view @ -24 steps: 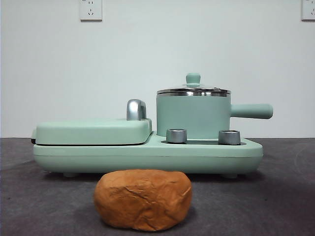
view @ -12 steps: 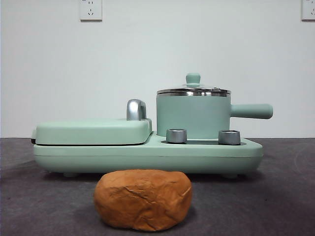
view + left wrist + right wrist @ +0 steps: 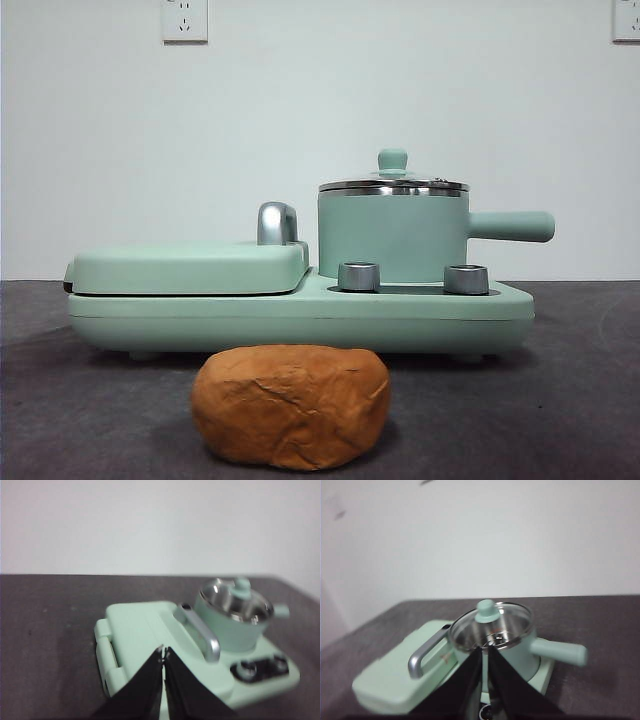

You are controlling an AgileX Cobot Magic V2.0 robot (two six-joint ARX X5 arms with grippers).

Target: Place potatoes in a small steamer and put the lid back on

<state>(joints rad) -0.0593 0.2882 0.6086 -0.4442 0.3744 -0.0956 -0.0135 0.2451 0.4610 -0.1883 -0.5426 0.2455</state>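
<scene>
in the front view, the potato (image 3: 290, 406) lies on the dark table (image 3: 560, 400), near the camera. it is 1 big orange-brown lump with creased skin. behind it, a little apart, stands a mint-green cooker base (image 3: 300, 318). on the left side of the base lies a flat griddle cover (image 3: 188, 267) with a silver handle (image 3: 276, 223) at its right end. on the right side stands the small steamer (image 3: 393, 235), and its straight handle sticks out to the right. the lid (image 3: 393, 184) sits on the steamer, with its small green knob on top. 2 silver dials (image 3: 359, 276) show on the base in front of the steamer. no arm shows in this view.

in the left wrist view, the left gripper (image 3: 163, 651) hangs above the griddle cover (image 3: 142, 635), and its 2 black jaws are pressed together with nothing between them. the steamer (image 3: 234, 625) with its lid is farther off, past the silver handle.

in the right wrist view, the right gripper (image 3: 484, 650) hangs above the table on the near side of the steamer (image 3: 512, 655). its jaws are closed tight and hold nothing. the glass lid (image 3: 491, 625) is on the steamer, and the potato does not show here.
</scene>
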